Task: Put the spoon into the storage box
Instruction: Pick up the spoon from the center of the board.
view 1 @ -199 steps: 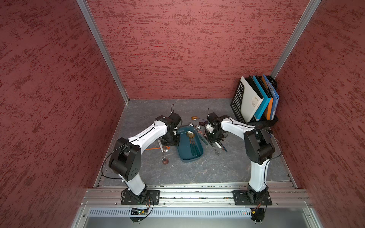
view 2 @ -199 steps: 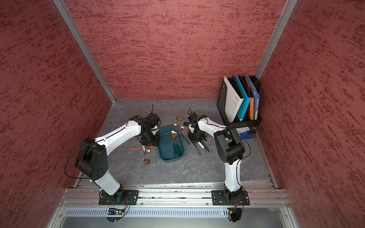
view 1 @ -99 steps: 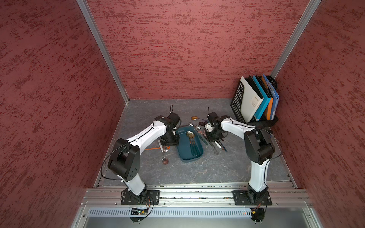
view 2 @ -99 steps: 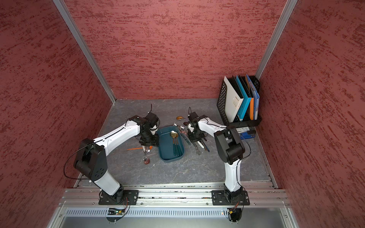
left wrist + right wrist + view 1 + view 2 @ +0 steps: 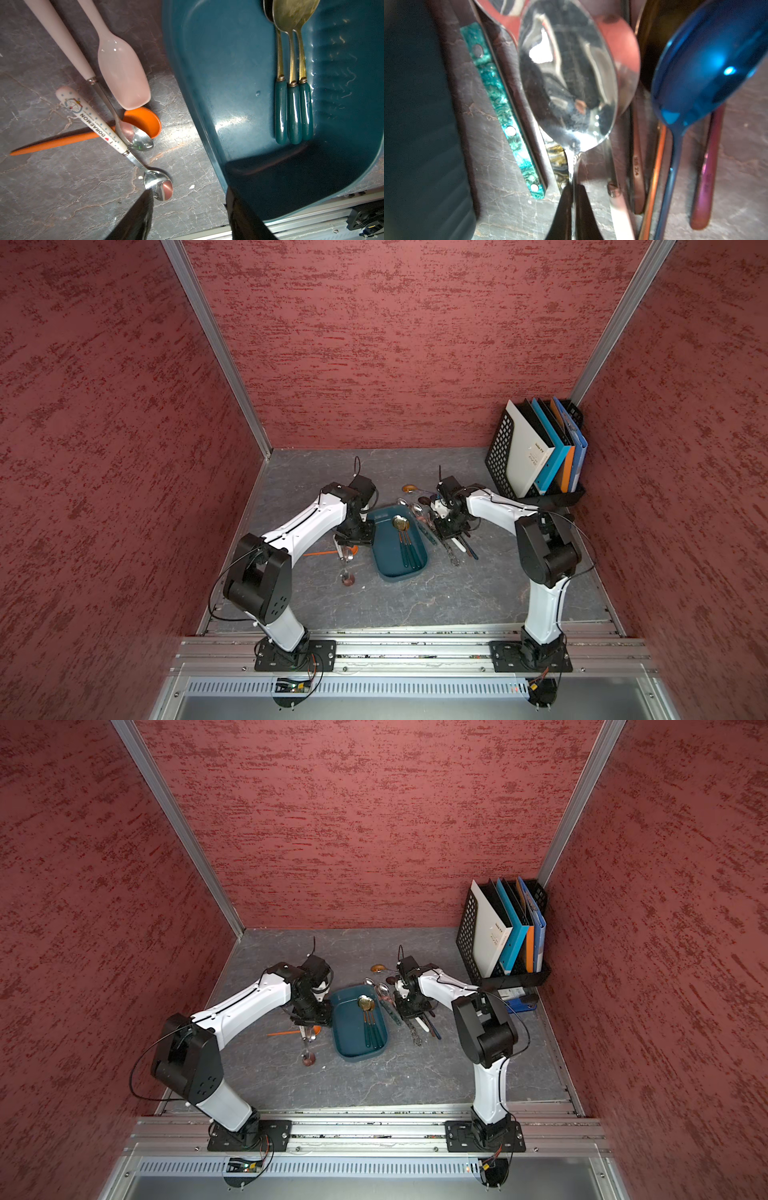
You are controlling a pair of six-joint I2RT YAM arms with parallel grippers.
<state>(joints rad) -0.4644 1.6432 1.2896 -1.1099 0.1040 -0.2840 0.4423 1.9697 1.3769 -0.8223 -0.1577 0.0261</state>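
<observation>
Nearest us, our left gripper (image 5: 188,193) hangs half-open and empty beside the teal storage box (image 5: 384,549). Past it, our right gripper (image 5: 574,188) pinches the silver spoon (image 5: 566,72) by its neck, among cutlery (image 5: 500,99) outside the box. We judge the grasp made; next, lift clear and carry over the rim.

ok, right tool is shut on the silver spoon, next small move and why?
Probably a short straight lift. The right tool is pinched on the silver spoon near its neck, and its bowl overlaps other spoons in the pile; clearing them should avoid dragging them toward the storage box.
</observation>
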